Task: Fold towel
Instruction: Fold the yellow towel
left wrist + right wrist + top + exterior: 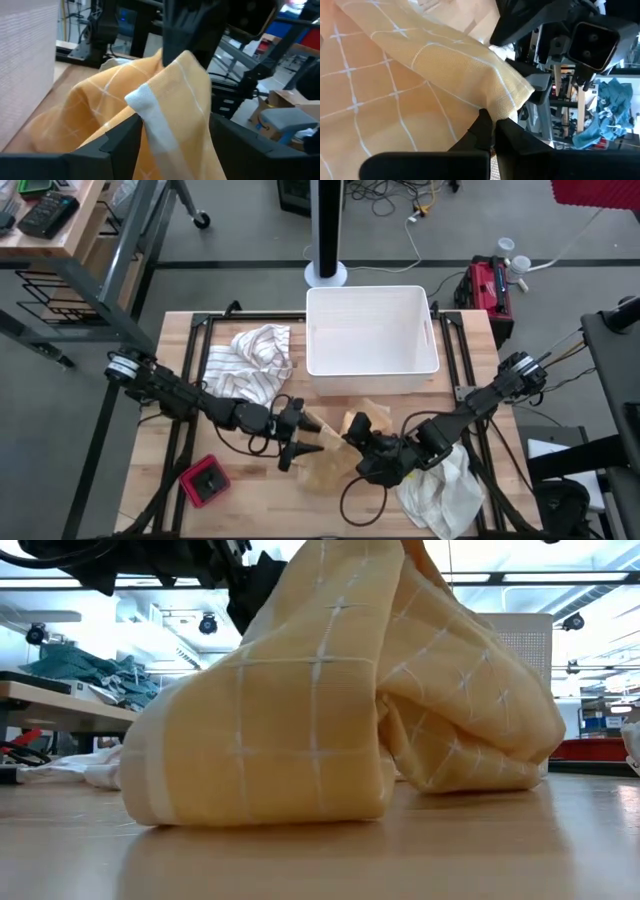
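Yellow checked towel (330,690) fills the low view, bunched on the table (250,500), just in front of the white bin (372,330). Right gripper (492,125) is clenched on 1 towel edge. Left gripper (172,132) has fingers spread, towel corner between them, not gripped. Risk: left closes on 2 layers or misses the hem, so the fold comes out skewed. Striped cloth (250,360) lies behind the left gripper.

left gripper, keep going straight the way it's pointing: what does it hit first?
Probably the yellow towel. The left gripper is open, and in its wrist view the towel's white-edged corner hangs between its fingers. Beyond it sits the right gripper, shut on the same towel. Depth is uncertain.
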Controlling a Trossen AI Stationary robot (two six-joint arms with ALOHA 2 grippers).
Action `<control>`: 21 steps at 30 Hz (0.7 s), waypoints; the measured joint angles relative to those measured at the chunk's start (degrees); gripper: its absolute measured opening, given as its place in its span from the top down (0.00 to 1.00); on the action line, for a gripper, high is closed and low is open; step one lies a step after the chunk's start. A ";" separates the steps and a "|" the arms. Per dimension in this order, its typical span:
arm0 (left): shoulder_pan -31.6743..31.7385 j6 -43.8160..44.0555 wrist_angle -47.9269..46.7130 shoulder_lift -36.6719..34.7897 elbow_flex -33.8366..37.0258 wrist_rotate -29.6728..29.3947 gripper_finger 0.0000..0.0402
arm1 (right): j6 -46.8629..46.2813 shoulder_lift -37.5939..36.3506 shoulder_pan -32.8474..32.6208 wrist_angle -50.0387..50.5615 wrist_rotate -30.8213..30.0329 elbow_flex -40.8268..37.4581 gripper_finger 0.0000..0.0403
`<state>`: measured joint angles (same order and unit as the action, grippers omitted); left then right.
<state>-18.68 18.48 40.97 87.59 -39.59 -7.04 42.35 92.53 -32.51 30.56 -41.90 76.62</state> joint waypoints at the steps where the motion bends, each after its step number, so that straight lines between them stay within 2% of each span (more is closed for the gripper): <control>1: 0.04 -0.02 0.01 0.02 0.00 0.08 0.46 | 0.28 0.00 0.00 0.00 -0.14 0.00 1.00; 9: 0.13 -3.39 4.74 0.02 0.00 0.02 0.54 | 0.10 0.31 0.00 0.45 0.19 -0.02 1.00; 14: 0.20 -5.00 4.38 -0.11 0.00 -4.57 0.62 | -1.99 0.63 0.15 0.45 -0.01 -0.02 1.00; 17: 0.20 -7.11 4.82 -0.11 0.00 -7.33 0.72 | -4.54 0.63 0.45 0.42 -0.10 -0.02 0.98; 21: 0.13 -9.35 5.44 -0.31 0.00 -9.77 0.93 | -11.54 0.61 1.35 1.07 -0.10 -0.02 0.91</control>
<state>-18.55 9.14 46.41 87.29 -39.59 -16.81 30.81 93.14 -31.16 31.63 -42.00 76.60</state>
